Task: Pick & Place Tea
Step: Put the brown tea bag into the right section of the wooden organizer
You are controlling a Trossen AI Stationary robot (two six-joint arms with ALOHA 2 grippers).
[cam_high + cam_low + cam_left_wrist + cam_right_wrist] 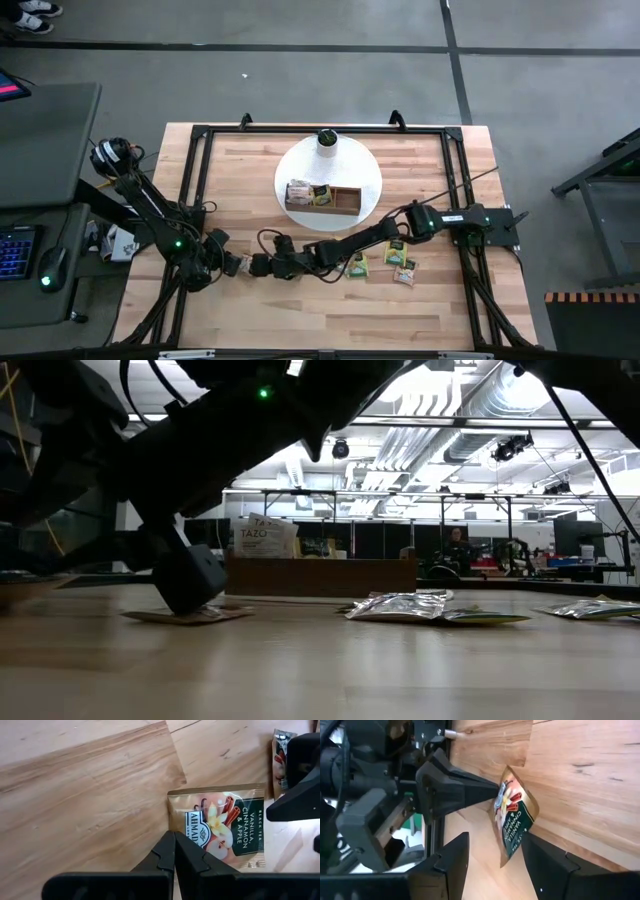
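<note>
Two grippers, left fingers (174, 851) pinching tea sachet (225, 827)

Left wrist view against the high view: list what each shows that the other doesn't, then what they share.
Only the left wrist view: the print on the sachet, "Vanilla, Cinnamon & Apple", with the left gripper shut on its edge. Only the high view: the wooden tray on the white disc, the white cylinder, and loose sachets near the right arm. Both: the wooden tabletop and the two grippers meeting, right gripper included.
</note>
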